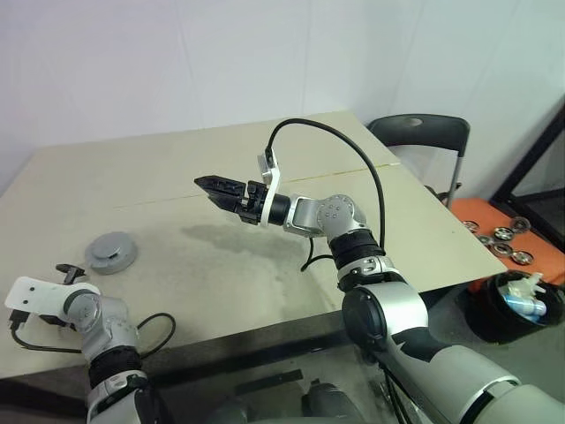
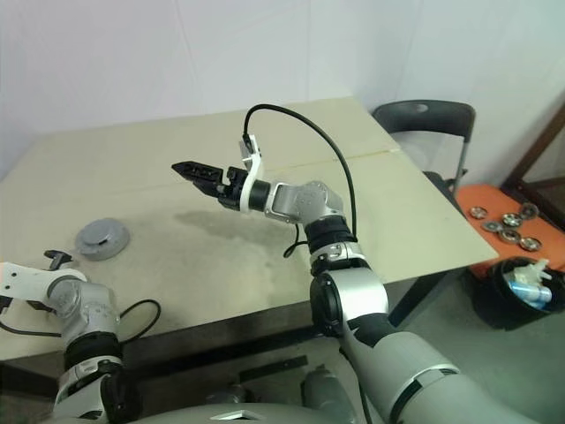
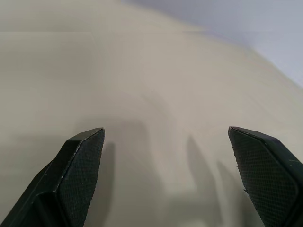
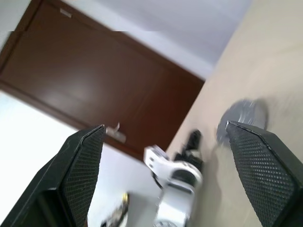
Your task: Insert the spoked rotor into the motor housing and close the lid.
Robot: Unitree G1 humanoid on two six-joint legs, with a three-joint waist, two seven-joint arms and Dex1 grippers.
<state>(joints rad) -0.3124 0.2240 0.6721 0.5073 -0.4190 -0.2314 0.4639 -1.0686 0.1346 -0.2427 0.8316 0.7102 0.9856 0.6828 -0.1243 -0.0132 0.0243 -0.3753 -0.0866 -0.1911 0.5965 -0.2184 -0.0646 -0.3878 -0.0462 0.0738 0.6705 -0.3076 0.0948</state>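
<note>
The round grey lid (image 1: 112, 251), smooth-faced with a raised centre, caps the motor housing near the left edge of the matte beige table (image 1: 265, 177). Just beside it, the left gripper (image 3: 165, 175) stands spread, empty. Mid-table, the right gripper (image 4: 165, 175) hovers, its cross-hatched black fingers (image 4: 258, 170) apart.

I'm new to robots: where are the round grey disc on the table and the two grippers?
lid (image 1: 112, 250): left eye view, its top face.
right gripper (image 1: 205, 183): left eye view, fingertips.
left gripper (image 3: 165, 142): left wrist view, gap between open fingers.
</note>
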